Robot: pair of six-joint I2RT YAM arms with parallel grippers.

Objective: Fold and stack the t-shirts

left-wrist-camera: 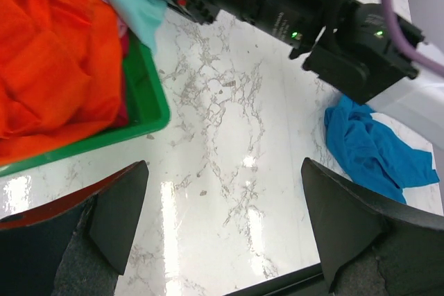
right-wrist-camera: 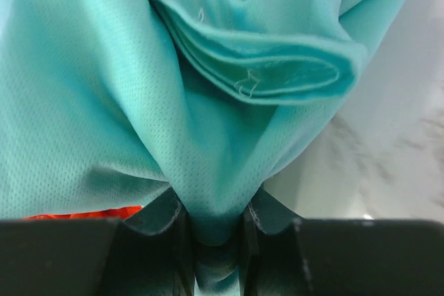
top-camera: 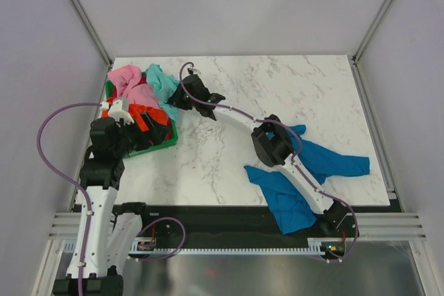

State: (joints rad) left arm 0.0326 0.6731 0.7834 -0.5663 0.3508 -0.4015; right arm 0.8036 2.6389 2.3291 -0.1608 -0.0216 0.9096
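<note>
A bright blue t-shirt (top-camera: 305, 171) lies crumpled on the marble table at the near right, partly under my right arm; it also shows in the left wrist view (left-wrist-camera: 371, 147). A mint-green t-shirt (top-camera: 161, 82), a pink one (top-camera: 130, 81) and an orange-red one (top-camera: 144, 117) are heaped in the green basket (top-camera: 170, 140) at the far left. My right gripper (top-camera: 177, 96) is shut on the mint-green t-shirt (right-wrist-camera: 173, 123), pinching a fold of it at the basket's right side. My left gripper (left-wrist-camera: 222, 233) is open and empty above the bare table just in front of the basket (left-wrist-camera: 142, 112).
The orange-red shirt (left-wrist-camera: 55, 60) fills the basket's near corner. My right arm (top-camera: 277, 143) stretches diagonally across the table's middle. The table's black front rail (top-camera: 229, 220) runs along the near edge. Grey walls enclose the table.
</note>
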